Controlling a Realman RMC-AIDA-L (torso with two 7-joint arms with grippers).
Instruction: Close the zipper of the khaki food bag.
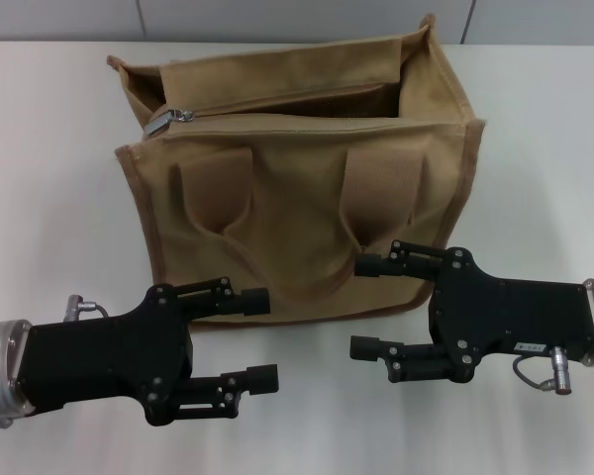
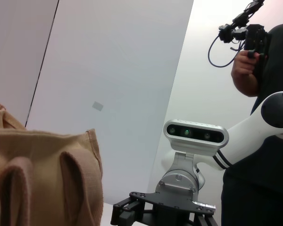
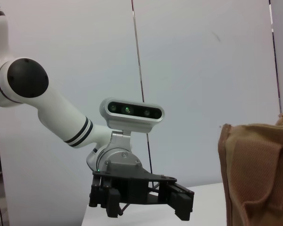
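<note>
The khaki food bag (image 1: 297, 168) stands on the white table (image 1: 49, 148), its top open. The zipper (image 1: 277, 114) pull sits at the bag's 10 o'clock corner. The left gripper (image 1: 262, 336) and right gripper (image 1: 368, 305), fingers apart, wait at 6 o'clock, holding nothing.

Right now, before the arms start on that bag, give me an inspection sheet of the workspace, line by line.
Surface: white table, bare around the bag.
Job's things: khaki food bag stands upright at centre; zipper open, its pull tab at the bag's left end.
Clutter: nothing seen.
Grippers: left gripper and right gripper both open, low in front of the bag, touching nothing.
Cables: short cable loop at the right wrist.
Surroundings: pale wall panels; a person in dark clothes stands beside the rig holding a device.
</note>
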